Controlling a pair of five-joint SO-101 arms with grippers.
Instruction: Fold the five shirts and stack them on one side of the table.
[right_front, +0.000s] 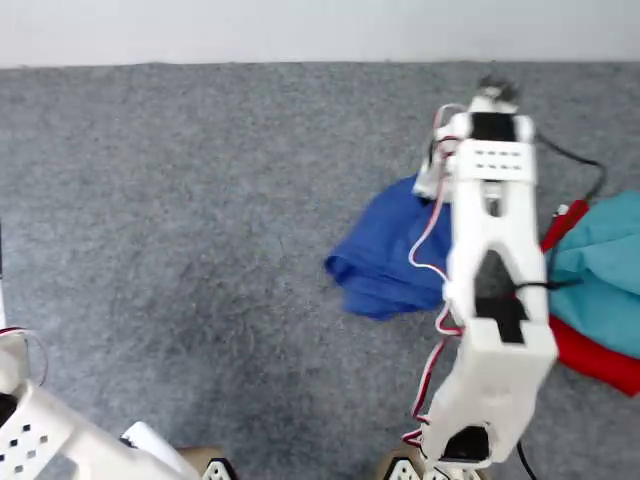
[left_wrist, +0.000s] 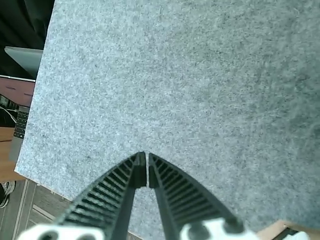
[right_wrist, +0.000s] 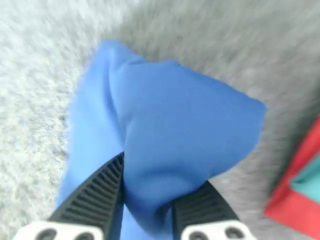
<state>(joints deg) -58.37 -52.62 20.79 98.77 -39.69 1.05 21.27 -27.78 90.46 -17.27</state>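
A blue shirt (right_front: 385, 260) lies bunched on the grey felt table, right of the middle. The right arm stretches over it, and my right gripper (right_wrist: 147, 192) is shut on a raised fold of the blue shirt (right_wrist: 175, 130). A teal shirt (right_front: 605, 270) rests on a red shirt (right_front: 590, 355) at the right edge; a corner of the red shirt (right_wrist: 295, 195) and the teal shirt (right_wrist: 310, 182) also appears in the right wrist view. My left gripper (left_wrist: 147, 167) hangs shut and empty above bare felt near the table's corner.
The grey felt (right_front: 180, 220) covers the table up to a white wall at the back. The left arm's white base (right_front: 40, 430) sits at the near left corner. Beyond the table edge, a laptop (left_wrist: 20, 100) stands on a lower desk.
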